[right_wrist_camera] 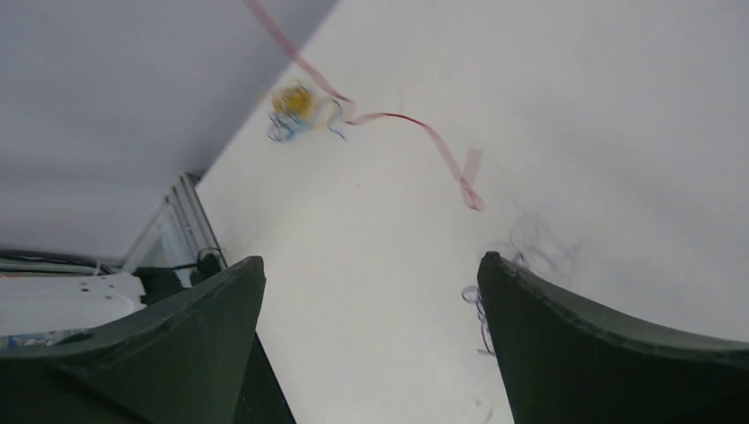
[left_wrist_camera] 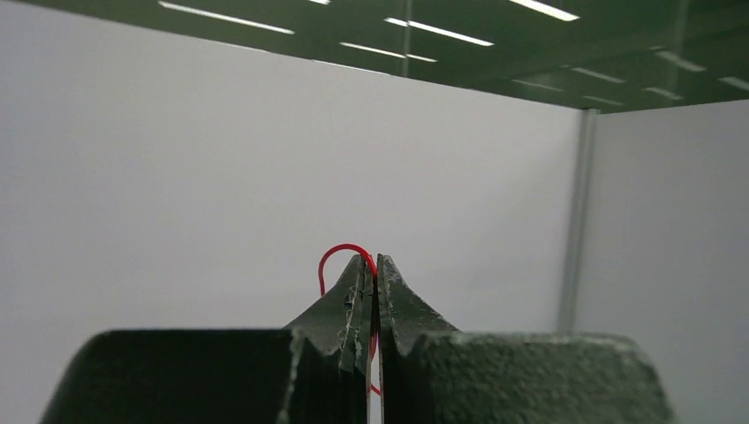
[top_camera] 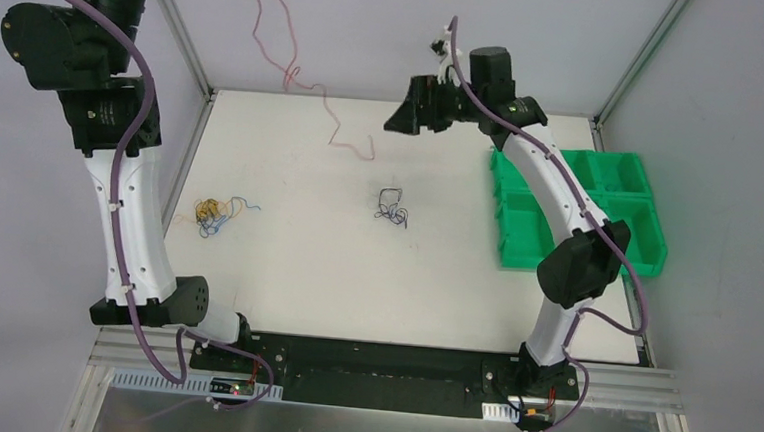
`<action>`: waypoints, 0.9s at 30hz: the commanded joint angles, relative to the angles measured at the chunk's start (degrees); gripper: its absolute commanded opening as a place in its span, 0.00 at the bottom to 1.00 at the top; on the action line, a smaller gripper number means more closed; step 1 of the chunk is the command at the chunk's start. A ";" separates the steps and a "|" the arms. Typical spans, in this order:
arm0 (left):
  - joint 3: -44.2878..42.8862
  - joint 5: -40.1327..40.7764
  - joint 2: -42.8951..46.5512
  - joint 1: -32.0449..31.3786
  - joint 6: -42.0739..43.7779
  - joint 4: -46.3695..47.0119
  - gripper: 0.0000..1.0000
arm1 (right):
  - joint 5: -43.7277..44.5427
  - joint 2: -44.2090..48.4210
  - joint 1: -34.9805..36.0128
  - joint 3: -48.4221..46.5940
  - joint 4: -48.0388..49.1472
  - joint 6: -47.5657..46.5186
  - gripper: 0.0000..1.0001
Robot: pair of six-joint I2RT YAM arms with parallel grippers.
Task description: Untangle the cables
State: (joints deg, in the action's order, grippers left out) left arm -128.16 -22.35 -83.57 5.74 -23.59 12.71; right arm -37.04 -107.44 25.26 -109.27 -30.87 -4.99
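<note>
A white rectangular tabletop [top_camera: 304, 271] fills the middle of the overhead view, walled by pale panels on aluminium posts. Two white-and-black arms rise from its near edge.

The left arm reaches up past the top of the overhead view, so its gripper shows only in its own wrist camera. There the left gripper [left_wrist_camera: 374, 265] has its two dark fingers pressed together, pinching a loop of thin red wire between the tips. The right gripper [top_camera: 405, 112] hangs over the far part of the table. In its wrist view the right gripper [right_wrist_camera: 371, 265] has its fingers spread wide with nothing between them.

One green plastic bin tray [top_camera: 520, 263] sits at the table's right side, partly hidden by the right arm.

The cables come in three separate groups:
- One long, hair-thin, kinked red cable [top_camera: 335, 136] drops from above the frame. Its lower end hangs above the far centre of the table, near the right gripper.
- One small scribbly bundle of yellow-orange and blue wires [top_camera: 216, 214] lies near the left edge.
- One still smaller black-purple tangle [top_camera: 391, 212] lies at mid-table, well apart from the other two. It is blurred in the right wrist view.
</note>
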 commanded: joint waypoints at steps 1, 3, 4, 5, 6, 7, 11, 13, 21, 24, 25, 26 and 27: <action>-0.78 -8.23 -2.93 -0.13 -20.78 6.68 0.00 | -5.60 3.05 3.45 -9.31 18.18 13.53 0.94; -1.49 -7.94 -4.82 -1.51 -23.33 5.94 0.00 | -5.32 1.19 5.05 -14.16 19.70 14.55 0.95; -1.13 -8.10 -5.26 -2.91 -22.60 6.00 0.00 | -4.80 0.30 5.81 -15.77 20.70 14.55 0.96; -0.73 -8.76 -5.61 -4.75 -21.95 6.52 0.00 | -4.03 -0.56 6.50 -17.07 21.71 14.22 0.97; -0.39 -9.60 -5.90 -5.41 -21.15 6.88 0.00 | -2.89 -1.52 7.15 -18.13 22.73 13.64 0.98; -0.06 -10.36 -6.03 -7.82 -20.02 6.89 0.00 | -2.15 -2.57 7.72 -19.23 24.08 13.57 0.99; 0.97 -11.96 -6.50 -11.30 -17.38 6.05 0.00 | -2.29 -8.17 10.45 -27.55 26.90 15.88 1.00; 1.23 -11.61 -6.88 -11.45 -17.59 5.12 0.00 | -3.25 -9.99 12.00 -29.70 27.34 16.47 0.99; 3.11 -13.19 -5.46 -12.06 -17.98 5.24 0.00 | 8.52 -10.12 17.77 -22.64 28.60 9.52 0.95; 3.12 -12.43 -4.80 -12.07 -17.52 5.55 0.00 | 12.16 -9.87 18.54 -19.61 28.91 7.62 0.88; 3.09 -11.99 -4.58 -12.07 -17.46 5.77 0.00 | 12.10 -9.90 18.62 -18.81 29.24 7.51 0.87; 2.98 -11.46 -4.46 -12.07 -17.53 6.16 0.00 | 11.32 -10.04 18.71 -17.95 29.71 7.97 0.86; 2.86 -10.84 -4.34 -12.07 -17.54 6.41 0.00 | 10.06 -10.13 18.81 -17.14 30.39 8.66 0.87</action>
State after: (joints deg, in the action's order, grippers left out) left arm -124.77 -34.02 -91.05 -5.98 -40.91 14.52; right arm -29.04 -118.76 44.27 -128.35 -5.28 5.17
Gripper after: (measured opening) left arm 0.011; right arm 0.870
